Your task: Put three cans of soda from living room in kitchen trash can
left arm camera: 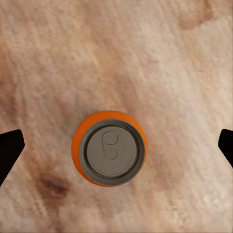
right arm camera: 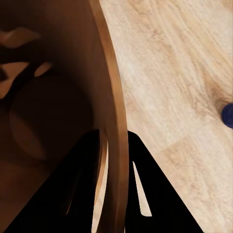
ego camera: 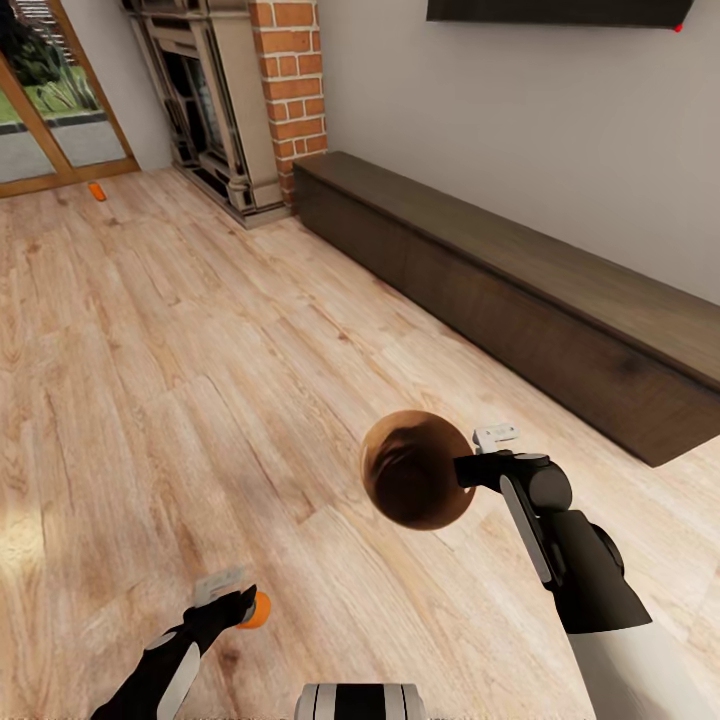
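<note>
Over wood floor [ego camera: 150,380]: left pincer [left arm camera: 116,145] wide above orange can [left arm camera: 108,148]; right pincer [right arm camera: 115,141] clamps bin [right arm camera: 112,87] rim

light wood floor [ego camera: 200,400], brick fireplace [ego camera: 290,80], long dark cabinet [ego camera: 520,290], grey wall [ego camera: 520,130].

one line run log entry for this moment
room: living room | left gripper: open above orange soda can on floor | right gripper: shut on trash can rim | second orange can: by glass door

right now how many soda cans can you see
3. One orange can stands on the floor under the open left end effector. Another orange can lies by the glass door. A dark blue one shows at the right wrist view's edge.
</note>
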You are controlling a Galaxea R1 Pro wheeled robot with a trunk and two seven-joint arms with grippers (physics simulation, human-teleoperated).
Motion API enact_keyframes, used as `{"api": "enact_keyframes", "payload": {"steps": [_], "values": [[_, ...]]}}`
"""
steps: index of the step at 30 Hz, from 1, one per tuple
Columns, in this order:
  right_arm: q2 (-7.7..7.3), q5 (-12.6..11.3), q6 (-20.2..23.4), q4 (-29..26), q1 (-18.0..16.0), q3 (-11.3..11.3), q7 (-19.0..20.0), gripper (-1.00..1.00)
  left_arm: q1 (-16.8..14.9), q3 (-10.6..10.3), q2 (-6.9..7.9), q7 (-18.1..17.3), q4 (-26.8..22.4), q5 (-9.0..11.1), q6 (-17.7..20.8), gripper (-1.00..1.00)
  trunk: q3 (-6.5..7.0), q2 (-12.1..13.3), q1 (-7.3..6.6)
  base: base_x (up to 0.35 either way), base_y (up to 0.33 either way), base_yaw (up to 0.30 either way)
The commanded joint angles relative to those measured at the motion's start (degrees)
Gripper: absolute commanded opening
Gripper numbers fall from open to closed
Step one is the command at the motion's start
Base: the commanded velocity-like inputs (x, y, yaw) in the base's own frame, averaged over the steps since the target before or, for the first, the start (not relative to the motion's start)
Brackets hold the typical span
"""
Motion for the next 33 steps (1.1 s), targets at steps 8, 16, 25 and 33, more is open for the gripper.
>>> {"api": "enact_keyframes", "payload": {"steps": [8,16,25,33], "values": [[0.00,-1.05,-0.07,-0.03,-0.02,-0.01,0.28,-1.00,0.00,0.00,0.00,0.00,0.00,0.00,0.00,1.00,-0.73,0.00,-0.01,0.000,0.000,0.000],[0.00,-1.05,-0.09,-0.03,-0.02,0.01,0.27,-1.00,0.00,0.00,0.00,0.00,0.00,0.00,0.00,1.00,-1.45,0.00,-0.01,0.000,0.000,0.000],[0.00,-1.05,-0.09,-0.03,-0.02,0.02,0.28,-1.00,0.00,0.00,0.00,0.00,0.00,0.00,0.00,1.00,-2.15,0.00,-0.01,0.001,0.000,0.000],[0.00,-1.05,-0.09,-0.03,-0.02,0.02,0.28,-1.00,0.00,0.00,-0.01,0.00,0.00,0.00,0.00,1.00,-2.24,0.00,-0.01,0.097,0.000,0.000]]}}
